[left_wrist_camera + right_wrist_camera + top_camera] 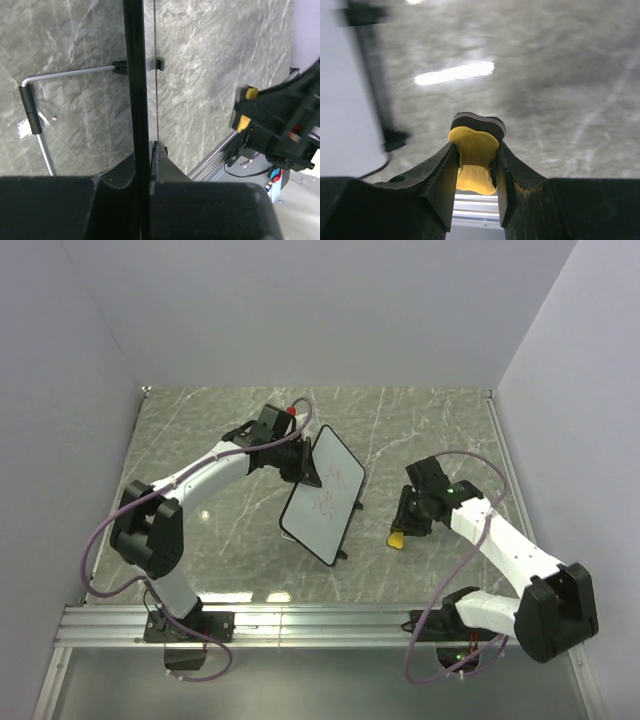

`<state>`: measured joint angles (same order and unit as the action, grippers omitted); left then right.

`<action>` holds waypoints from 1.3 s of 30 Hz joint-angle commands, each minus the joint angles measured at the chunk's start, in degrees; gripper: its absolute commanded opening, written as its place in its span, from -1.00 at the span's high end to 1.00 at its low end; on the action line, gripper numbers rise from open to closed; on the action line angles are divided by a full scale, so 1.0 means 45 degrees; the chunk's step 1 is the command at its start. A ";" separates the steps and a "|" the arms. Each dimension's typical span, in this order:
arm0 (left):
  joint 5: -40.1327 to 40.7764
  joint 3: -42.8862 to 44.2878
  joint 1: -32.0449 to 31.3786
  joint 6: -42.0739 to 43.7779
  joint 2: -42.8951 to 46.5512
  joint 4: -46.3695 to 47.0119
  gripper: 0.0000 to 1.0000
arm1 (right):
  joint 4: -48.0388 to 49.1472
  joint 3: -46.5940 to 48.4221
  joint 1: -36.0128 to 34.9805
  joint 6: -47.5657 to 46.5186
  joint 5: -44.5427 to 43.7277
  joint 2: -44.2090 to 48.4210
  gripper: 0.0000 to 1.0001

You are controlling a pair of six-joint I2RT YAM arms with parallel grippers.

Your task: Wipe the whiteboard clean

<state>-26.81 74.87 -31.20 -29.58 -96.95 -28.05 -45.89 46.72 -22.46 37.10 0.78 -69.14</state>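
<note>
The whiteboard [325, 502] is tilted up off the marble table, with faint red scribbles on its white face. My left gripper [303, 468] is shut on its upper left edge. In the left wrist view I see the whiteboard's black rim [136, 75] edge-on, running down between the fingers of my left gripper [145, 152]. To the right of the board my right gripper [406, 523] is shut on the yellow bone-shaped eraser [397, 538], apart from the board. The right wrist view has the eraser [475, 150] pinched between the fingers of my right gripper [476, 165], dark felt outward, and the whiteboard [345, 100] blurred at left.
A bent metal wire stand [65, 74] with a black sleeve juts from the board's back. An aluminium rail [300, 620] runs along the table's near edge. White walls close the back and both sides. A small red thing [292, 410] shows behind the left wrist.
</note>
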 commanded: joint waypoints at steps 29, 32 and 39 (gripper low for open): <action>0.3574 0.0647 -0.1660 0.1691 -0.2265 -0.2750 0.99 | 0.7463 0.6807 -0.0829 0.2380 0.4672 -0.6568 1.00; 0.3555 0.0939 -0.1660 0.1711 -0.2362 -0.2964 0.99 | 0.7813 0.5637 -0.0829 0.2341 0.4360 -0.6219 1.00; 0.3516 0.1175 -0.1680 0.1633 -0.2480 -0.3219 0.99 | 0.9472 0.1809 -0.0810 0.2517 0.4007 -0.5162 1.00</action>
<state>-20.97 84.14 -34.26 -29.43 -101.49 -36.27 -6.48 60.45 -24.73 48.10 19.66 -92.75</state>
